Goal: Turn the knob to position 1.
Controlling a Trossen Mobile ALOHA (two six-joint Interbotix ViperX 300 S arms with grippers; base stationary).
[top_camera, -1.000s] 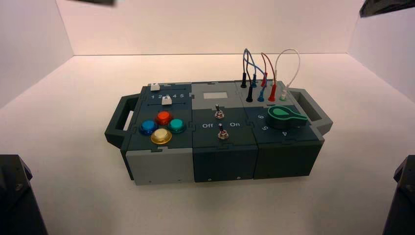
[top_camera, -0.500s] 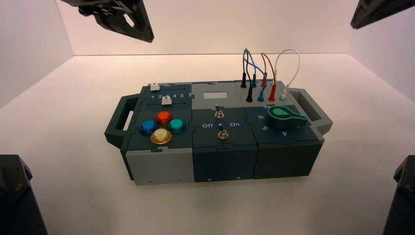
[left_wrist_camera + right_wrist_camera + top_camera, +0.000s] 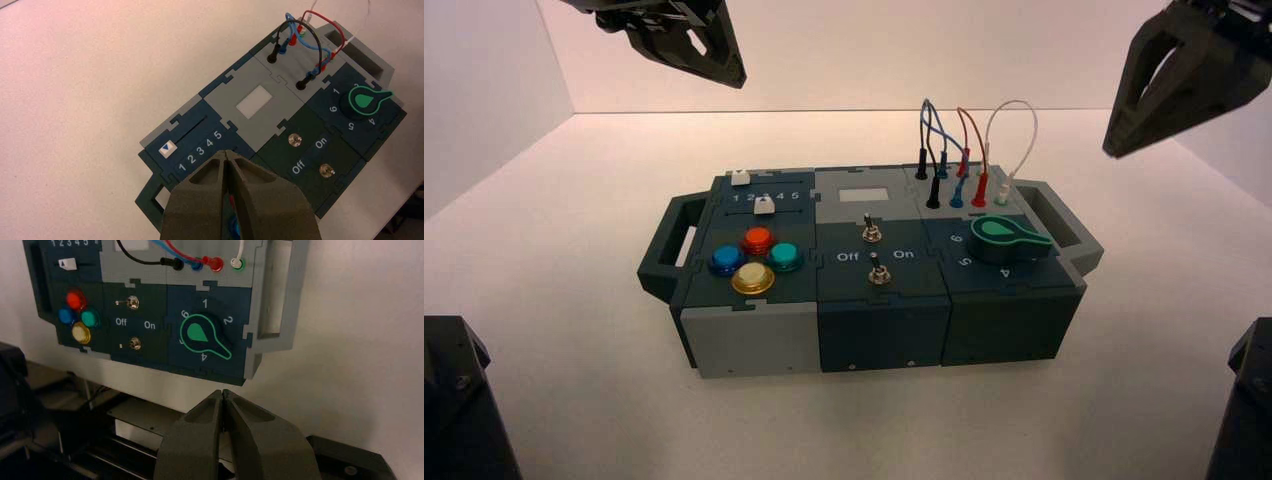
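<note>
Knob (image 3: 200, 336) pointing at 3, right gripper (image 3: 223, 395) shut, clear of box (image 3: 145, 315).

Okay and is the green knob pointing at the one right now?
No, in the right wrist view the green knob's tapered pointer aims between the 2 and the 4, away from the 1.

We have sliders (image 3: 764, 206) back left on the box (image 3: 884, 330), push-buttons (image 3: 758, 240) in front of them, toggle switches (image 3: 872, 234) mid-box, wires (image 3: 980, 188) back right, knob (image 3: 1006, 240) before those. Left gripper (image 3: 740, 84) hangs up left, right gripper (image 3: 1112, 154) up right.
</note>
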